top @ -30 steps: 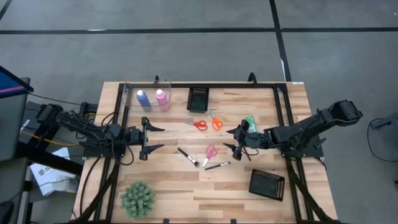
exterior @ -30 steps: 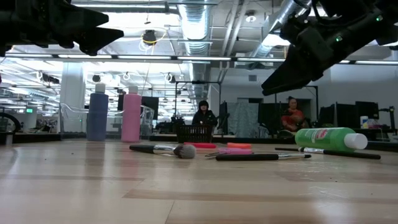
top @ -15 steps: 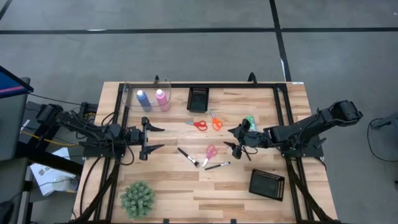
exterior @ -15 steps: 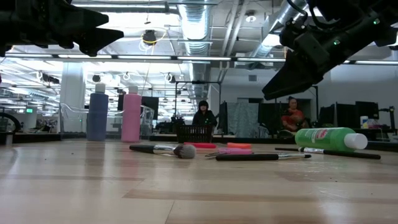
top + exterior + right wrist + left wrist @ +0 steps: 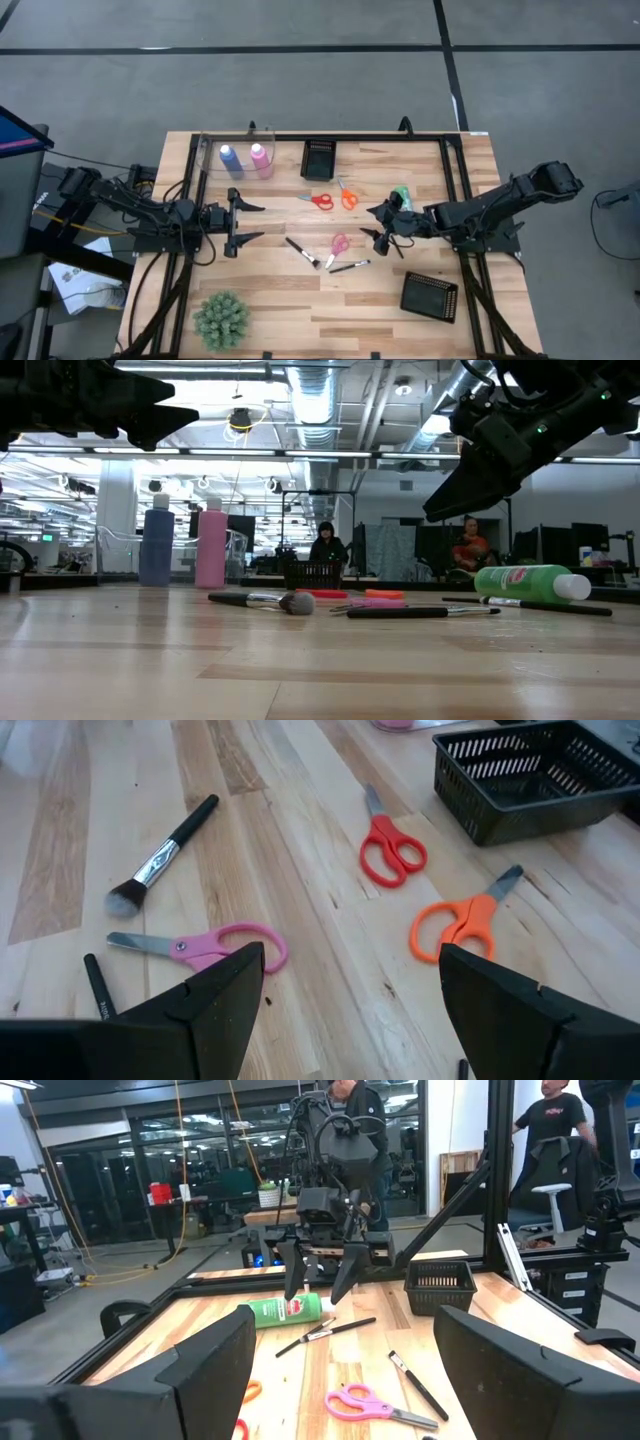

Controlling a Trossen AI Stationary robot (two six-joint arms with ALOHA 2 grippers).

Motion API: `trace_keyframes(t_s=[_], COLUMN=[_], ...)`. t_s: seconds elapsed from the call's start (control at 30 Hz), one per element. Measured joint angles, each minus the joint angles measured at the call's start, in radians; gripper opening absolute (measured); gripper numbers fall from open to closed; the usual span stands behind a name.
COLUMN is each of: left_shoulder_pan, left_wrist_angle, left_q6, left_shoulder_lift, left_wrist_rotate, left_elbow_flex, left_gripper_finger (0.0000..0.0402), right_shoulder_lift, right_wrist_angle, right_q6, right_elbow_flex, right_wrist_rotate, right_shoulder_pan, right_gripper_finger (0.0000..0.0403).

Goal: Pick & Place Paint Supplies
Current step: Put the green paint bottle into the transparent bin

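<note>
**Right arm over the middle, scissors dead ahead**

You've got the right gripper [image 5: 378, 228] hanging above the table's centre-right, fingers apart and holding nothing. Look past those fingers in its wrist view: the pink scissors [image 5: 205, 946] lie closest, just ahead of the claw, blades pointing toward the short brush [image 5: 160, 855] and handles nearer the arm. Their long axis runs roughly crosswise to the line the claw is facing along. Farther out sit the red scissors [image 5: 390, 848] and the orange scissors [image 5: 455, 920], both near the upper mesh tray [image 5: 520, 775].

From above, the pink scissors [image 5: 339, 245] lie toward the left arm's side of that claw, beside a second thin brush [image 5: 348, 267]. The green bottle [image 5: 401, 194] lies on its side just behind the right gripper, close by the arm.

Your left gripper [image 5: 243, 221] waits over the left half, fingers spread wide, empty, well apart from the scissors. The blue bottle [image 5: 230, 159] and pink bottle [image 5: 260, 158] stand upright at the far left edge.

Right arm is clearly nearer; my call is that it takes the green bottle.
</note>
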Motion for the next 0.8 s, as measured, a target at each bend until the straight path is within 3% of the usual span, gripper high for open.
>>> trace_keyframes(t_s=[0.4, 0.8], left_shoulder_pan=[0.0, 0.0], left_wrist_angle=[-0.001, -0.016], left_q6=[-0.007, -0.016], left_shoulder_lift=[0.0, 0.0], left_wrist_rotate=[0.0, 0.0], left_elbow_flex=[0.0, 0.0], left_gripper_finger=[0.0298, 0.0298], right_shoulder_lift=[0.0, 0.076], right_wrist_angle=[-0.412, -0.649], right_q6=[0.164, 0.377], right_elbow_flex=[0.186, 0.193], right_wrist_rotate=[0.031, -0.024], right_shoulder_pan=[-0.027, -0.132], right_gripper_finger=[0.0285, 0.0285])
